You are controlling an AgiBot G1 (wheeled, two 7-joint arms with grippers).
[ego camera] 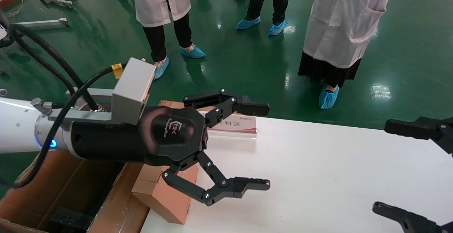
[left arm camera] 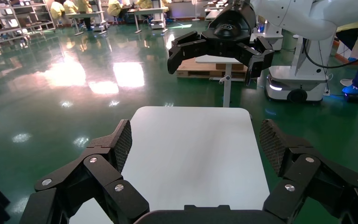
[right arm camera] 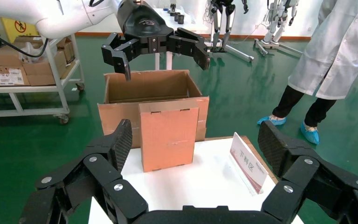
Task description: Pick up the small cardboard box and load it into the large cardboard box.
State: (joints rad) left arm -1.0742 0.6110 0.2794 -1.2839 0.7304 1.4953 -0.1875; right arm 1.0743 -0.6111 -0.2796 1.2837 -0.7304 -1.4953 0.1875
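The small cardboard box point(ego camera: 166, 197) is orange-brown and stands on end at the left edge of the white table point(ego camera: 318, 176), mostly hidden under my left arm in the head view. It shows plainly in the right wrist view point(right arm camera: 168, 135). The large cardboard box point(ego camera: 70, 197) stands open on the floor left of the table, with black foam inside; it also shows behind the small box in the right wrist view point(right arm camera: 147, 88). My left gripper point(ego camera: 256, 146) is open and empty, held above the table just right of the small box. My right gripper point(ego camera: 400, 169) is open and empty at the table's right end.
A sign plate with Chinese characters point(ego camera: 235, 125) stands on the table's far edge behind the left gripper. Several people in white coats point(ego camera: 339, 31) stand on the green floor beyond the table. A shelf trolley with cartons point(right arm camera: 28, 74) stands beside the large box.
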